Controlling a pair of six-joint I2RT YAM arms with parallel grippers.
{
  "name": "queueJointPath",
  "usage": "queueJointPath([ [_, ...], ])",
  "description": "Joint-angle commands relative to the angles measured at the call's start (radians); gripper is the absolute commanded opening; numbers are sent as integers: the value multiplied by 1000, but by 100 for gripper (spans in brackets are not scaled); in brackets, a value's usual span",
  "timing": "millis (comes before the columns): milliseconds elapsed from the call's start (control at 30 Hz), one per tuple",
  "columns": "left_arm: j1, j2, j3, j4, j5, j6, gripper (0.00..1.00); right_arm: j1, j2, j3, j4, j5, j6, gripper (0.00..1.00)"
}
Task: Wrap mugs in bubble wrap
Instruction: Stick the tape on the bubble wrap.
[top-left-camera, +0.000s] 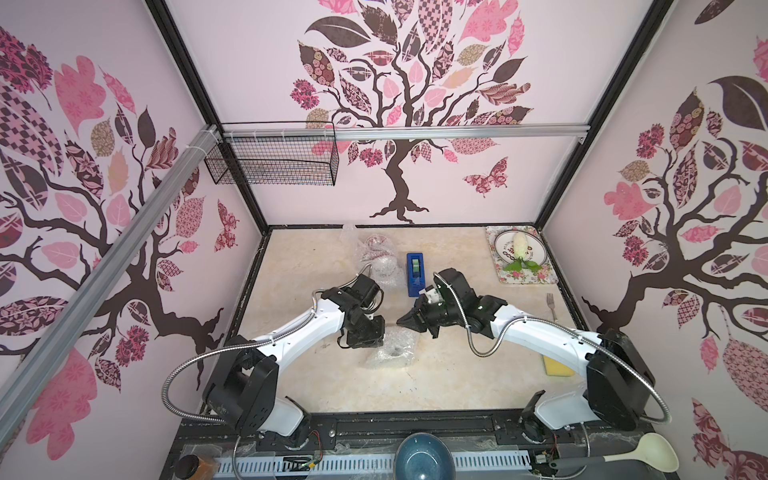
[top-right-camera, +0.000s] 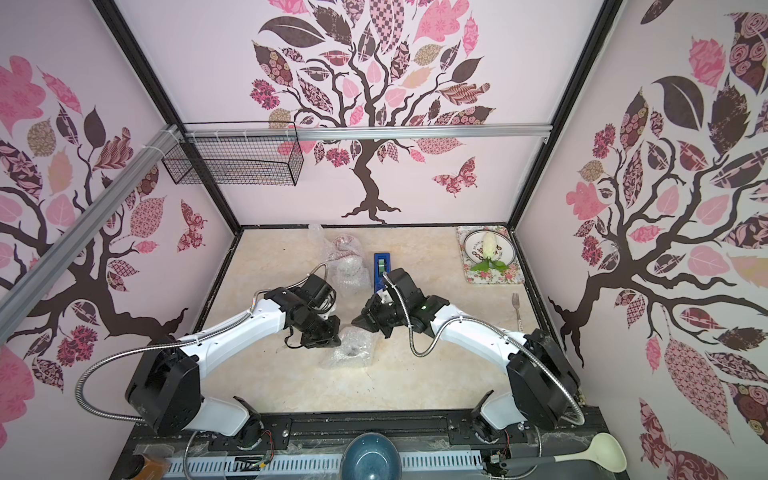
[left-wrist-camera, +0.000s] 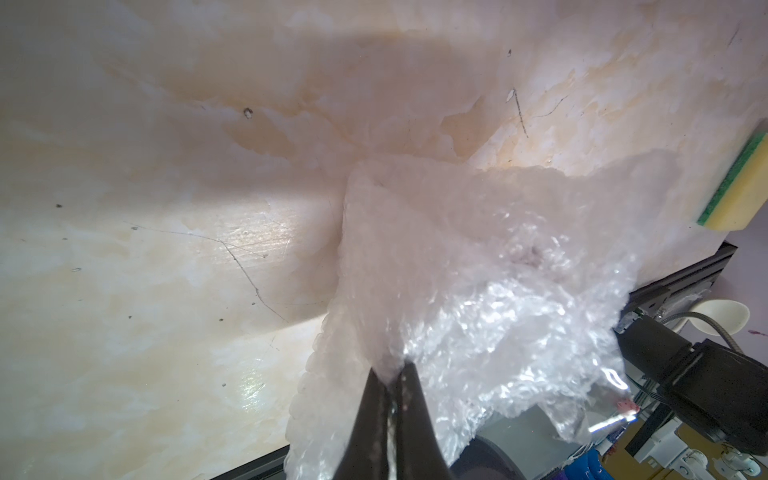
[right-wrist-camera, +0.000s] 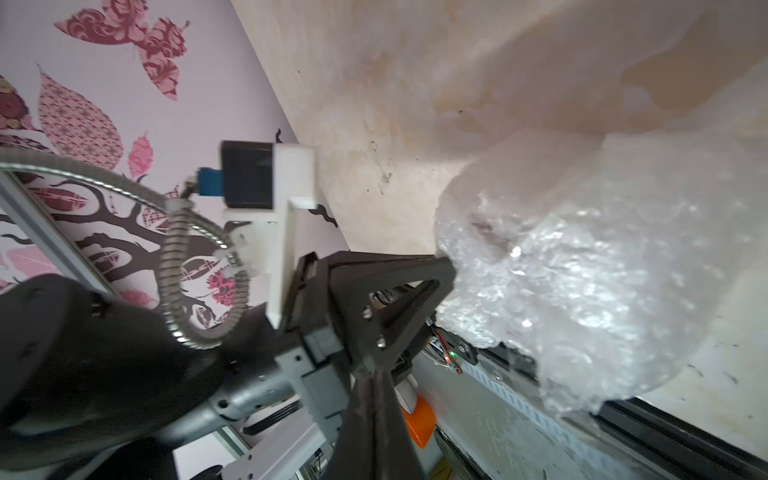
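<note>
— Starting from the left?
— Pinching a fold of the bubble wrap (left-wrist-camera: 478, 291) with the left gripper (left-wrist-camera: 392, 370), fingers clamped tight on the plastic.
— And the wrap?
— Bunched into a lump on the table (top-left-camera: 332, 386), near its middle, between both arms. Something dark and round inside, too blurred to call a mug. Farther back, two more wrapped bundles (top-left-camera: 376, 249), just left of the blue tape dispenser (top-left-camera: 414, 270).
— Further right?
— Then the right gripper (top-left-camera: 401, 321), fingers pressed together with nothing between them, near the lump's far corner. Touching or not, impossible to tell.
— Right edge?
— Flowered tray (top-left-camera: 550, 276) in the back corner, fork (top-left-camera: 551, 305) nearer, yellow sponge (top-left-camera: 557, 368) nearest, partly under the right arm.
</note>
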Motion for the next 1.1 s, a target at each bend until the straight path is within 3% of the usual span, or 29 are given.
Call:
queueJointPath([
  [0, 14, -6, -1, 19, -27, 17, 0, 12, -6, -43, 159, -54, -7, 0],
  [633, 42, -1, -2, 15, -25, 36, 0, 50, -17, -362, 390, -22, 70, 0],
  [867, 48, 9, 15, 5, -24, 50, 0, 53, -104, -382, 337, -12, 55, 0],
  [1067, 48, 14, 19, 8, -18, 60, 0, 53, -82, -401, 353, -12, 43, 0],
])
